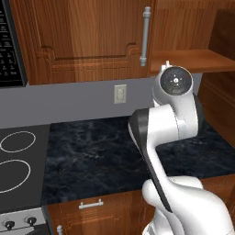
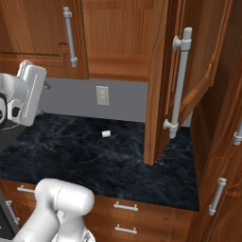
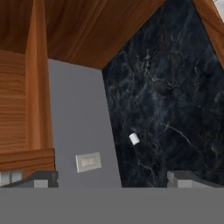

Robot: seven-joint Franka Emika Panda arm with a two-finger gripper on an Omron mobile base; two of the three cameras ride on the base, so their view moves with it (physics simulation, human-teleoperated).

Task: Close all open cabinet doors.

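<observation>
One cabinet door point(image 2: 163, 80) hangs open at the right of the counter point(image 2: 94, 156), swung out over the dark marble, its grey bar handle point(image 2: 178, 80) facing the room. A second door point(image 1: 87, 36), to its left, sits shut. I count two wall-cabinet doors, one wall outlet point(image 2: 102, 95) and one small white cylinder point(image 2: 106, 133) on the counter. My gripper point(image 3: 113, 179) shows its two dark fingertips set wide apart, holding nothing, aimed down past the open shelf point(image 2: 118, 66) toward the backsplash. The risk, as I judge it: the arm stands left of the open door, so a push begun on the wrong face would swing it wider, and a low sweep could knock the cylinder along the counter.
</observation>
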